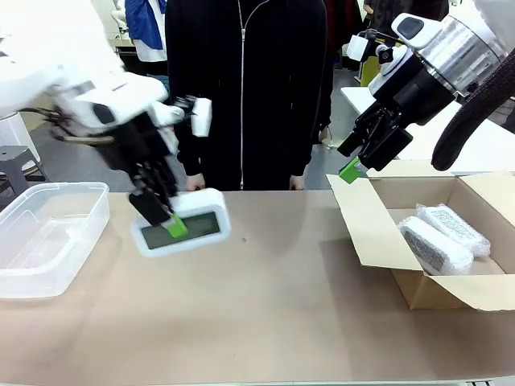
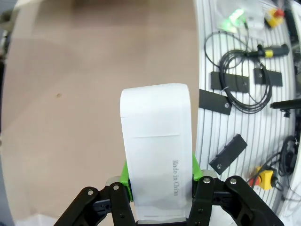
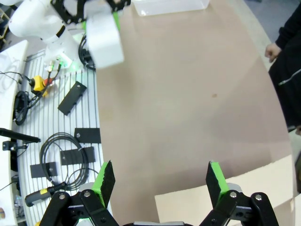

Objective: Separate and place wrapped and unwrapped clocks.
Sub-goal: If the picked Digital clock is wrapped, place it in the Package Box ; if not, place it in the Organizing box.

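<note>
One bare clock [image 1: 183,223], long axis crosswise, face toward the robot, is pinched in the left jaws; right jaws wide.

2 bundles [image 1: 442,237] in box [image 1: 366,233], right

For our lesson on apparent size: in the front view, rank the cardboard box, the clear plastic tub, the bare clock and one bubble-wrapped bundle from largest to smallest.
1. Cardboard box
2. Clear plastic tub
3. Bare clock
4. Bubble-wrapped bundle

The clock and the bundle look alike in size; the clock is held off the table, so that order is unsure.
</note>
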Robot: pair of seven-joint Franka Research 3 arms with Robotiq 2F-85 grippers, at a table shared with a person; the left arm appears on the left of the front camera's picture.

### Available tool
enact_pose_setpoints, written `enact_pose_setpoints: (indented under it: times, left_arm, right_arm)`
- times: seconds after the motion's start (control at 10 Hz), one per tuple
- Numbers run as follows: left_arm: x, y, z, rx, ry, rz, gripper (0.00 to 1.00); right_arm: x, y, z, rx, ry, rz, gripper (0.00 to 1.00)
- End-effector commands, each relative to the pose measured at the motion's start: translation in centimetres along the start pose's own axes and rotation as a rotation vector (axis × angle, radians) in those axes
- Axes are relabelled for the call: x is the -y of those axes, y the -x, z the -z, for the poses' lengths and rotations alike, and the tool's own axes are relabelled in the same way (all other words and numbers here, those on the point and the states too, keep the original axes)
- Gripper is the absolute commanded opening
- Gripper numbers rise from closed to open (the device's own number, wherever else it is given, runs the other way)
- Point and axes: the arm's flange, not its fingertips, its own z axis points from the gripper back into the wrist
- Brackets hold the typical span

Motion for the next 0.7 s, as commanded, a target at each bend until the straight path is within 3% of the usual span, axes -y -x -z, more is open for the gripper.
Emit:
enact_pose_setpoints:
  times: [0.0,0.2,0.3,0.6]
  left_arm:
    - [0.5,8.7,-3.4,0.135,-0.117,-0.254,0.51]
    - [0.6,17.6,-4.7,0.135,-0.178,-0.487,0.51]
    - [0.2,21.5,-5.2,0.190,-0.214,-0.584,0.51]
    - [-3.3,26.9,-6.7,0.085,-0.279,-0.890,0.51]
  right_arm:
    - [-0.1,-0.1,-0.2,-0.010,-0.008,0.010,1.00]
    - [-0.1,-0.1,-0.2,-0.010,-0.008,0.010,1.00]
    - [-0.1,-0.1,-0.2,-0.010,-0.008,0.010,1.00]
    - [-0.1,-0.1,-0.2,-0.010,-0.008,0.010,1.00]
